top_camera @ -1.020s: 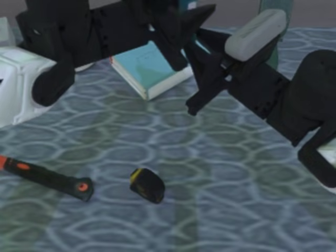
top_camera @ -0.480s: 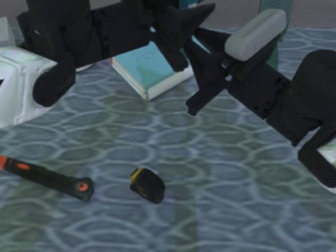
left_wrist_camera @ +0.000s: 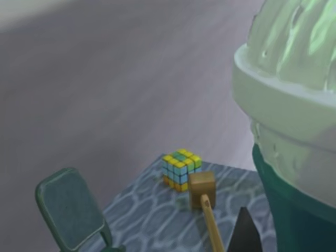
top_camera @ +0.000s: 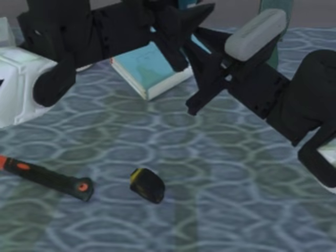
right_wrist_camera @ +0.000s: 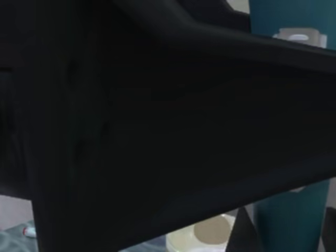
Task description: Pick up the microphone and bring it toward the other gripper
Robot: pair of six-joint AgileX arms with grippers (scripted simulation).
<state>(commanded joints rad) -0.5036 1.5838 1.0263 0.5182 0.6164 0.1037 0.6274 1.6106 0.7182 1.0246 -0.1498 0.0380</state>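
Left gripper (top_camera: 181, 31) and right gripper (top_camera: 202, 79) raised, meeting above the teal book (top_camera: 152, 68); both jaws' state cannot be told. Microphone handle (right_wrist_camera: 286, 210) partly visible.

Grey-blue table (top_camera: 220, 210) with a pale scale pattern; plain grey floor (left_wrist_camera: 105, 79) beyond its edge.

Our left pincer (top_camera: 181, 39) and right pincer (top_camera: 202, 71) meet toward twelve o'clock, arms reaching in from ten and three o'clock.
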